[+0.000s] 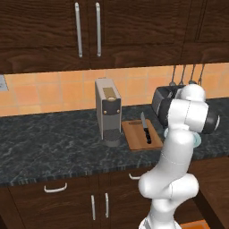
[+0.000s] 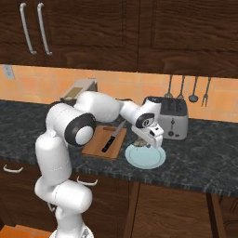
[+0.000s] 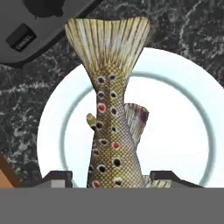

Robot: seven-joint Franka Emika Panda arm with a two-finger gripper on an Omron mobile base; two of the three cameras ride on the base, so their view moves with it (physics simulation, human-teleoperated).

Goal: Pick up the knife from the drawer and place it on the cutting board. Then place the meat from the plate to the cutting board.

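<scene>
Meat [image 3: 109, 131] btwn end effector [image 3: 111, 177] fingers — over plate [image 3: 183, 131].

The surface [image 1: 53, 134] is viewed from behind the arm, left and right; the cutting board [image 1: 136, 134] is shared. The plate [image 3: 183, 113] is viewed closely from above.

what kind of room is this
A kitchen, rendered rather than real. A dark stone counter runs under dark wood cabinets, with a toaster, a coffee machine and a cutting board holding a knife.
</scene>
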